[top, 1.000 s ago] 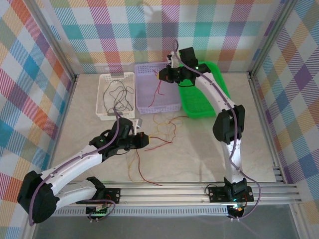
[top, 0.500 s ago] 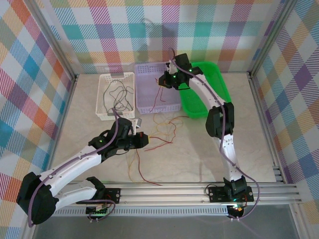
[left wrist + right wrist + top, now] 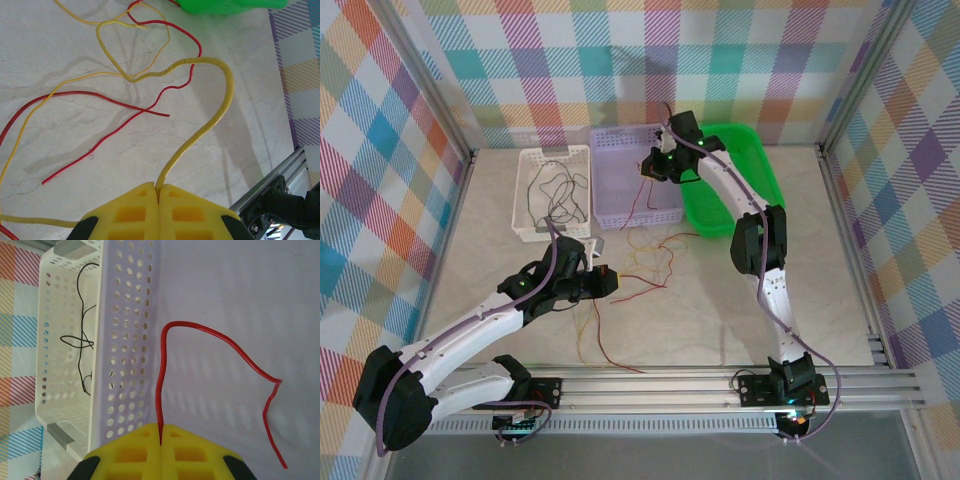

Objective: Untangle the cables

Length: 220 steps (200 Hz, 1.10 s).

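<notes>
Both jaws are clamped: right gripper (image 3: 161, 432) has eased toward six o'clock, lowering its red wire (image 3: 215, 337) into the lilac basket (image 3: 130, 340), seemingly ready for release; left gripper (image 3: 158, 192) pinches a yellow wire (image 3: 225, 95).

In the left wrist view, the yellow wire (image 3: 222, 95) vanished between the pressed-together fingers of the left gripper (image 3: 159, 189), its end hidden, and a loose red wire (image 3: 85, 93) ran off the left edge. The right gripper (image 3: 161, 428) likewise hid the near end of the held red wire (image 3: 200, 326). From above, the tangle (image 3: 645, 255) on the tabletop (image 3: 720, 320) was too fine to tell which strand lay uppermost
</notes>
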Each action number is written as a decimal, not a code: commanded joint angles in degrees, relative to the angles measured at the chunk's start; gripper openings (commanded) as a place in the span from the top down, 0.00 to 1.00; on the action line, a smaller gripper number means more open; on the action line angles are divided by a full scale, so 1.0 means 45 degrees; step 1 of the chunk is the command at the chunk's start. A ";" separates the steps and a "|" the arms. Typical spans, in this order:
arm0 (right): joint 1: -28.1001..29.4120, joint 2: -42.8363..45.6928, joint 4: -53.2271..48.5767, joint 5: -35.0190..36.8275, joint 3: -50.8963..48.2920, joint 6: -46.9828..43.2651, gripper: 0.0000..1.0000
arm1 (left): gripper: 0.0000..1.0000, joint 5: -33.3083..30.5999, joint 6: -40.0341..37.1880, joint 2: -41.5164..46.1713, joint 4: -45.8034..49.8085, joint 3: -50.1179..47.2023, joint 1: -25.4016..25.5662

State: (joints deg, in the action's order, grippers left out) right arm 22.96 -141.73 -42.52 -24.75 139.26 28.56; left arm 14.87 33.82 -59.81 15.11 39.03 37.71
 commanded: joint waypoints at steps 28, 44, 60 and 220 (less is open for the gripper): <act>-0.0481 0.0043 0.1974 -0.2746 0.0604 0.2401 1.00 | 1.00 0.0049 0.0177 0.0108 0.0077 -0.0016 -0.0080; -0.0474 0.0012 0.2655 -0.3414 0.1004 0.3274 1.00 | 1.00 0.0059 0.0196 0.0030 0.0075 -0.0055 -0.0080; -0.0522 -0.0027 0.3163 -0.3532 0.1253 0.3971 1.00 | 1.00 0.0102 0.0218 -0.0107 0.0007 -0.0059 -0.0081; -0.0724 -0.1980 0.1110 0.0444 0.2014 0.2679 0.94 | 1.00 -0.0063 0.0216 0.0029 0.0061 -0.0252 -0.0080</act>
State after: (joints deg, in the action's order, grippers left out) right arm 20.14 -150.63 -37.19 -24.43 147.55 41.54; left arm 15.03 34.89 -60.88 15.05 38.85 37.71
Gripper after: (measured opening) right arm 0.066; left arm 0.042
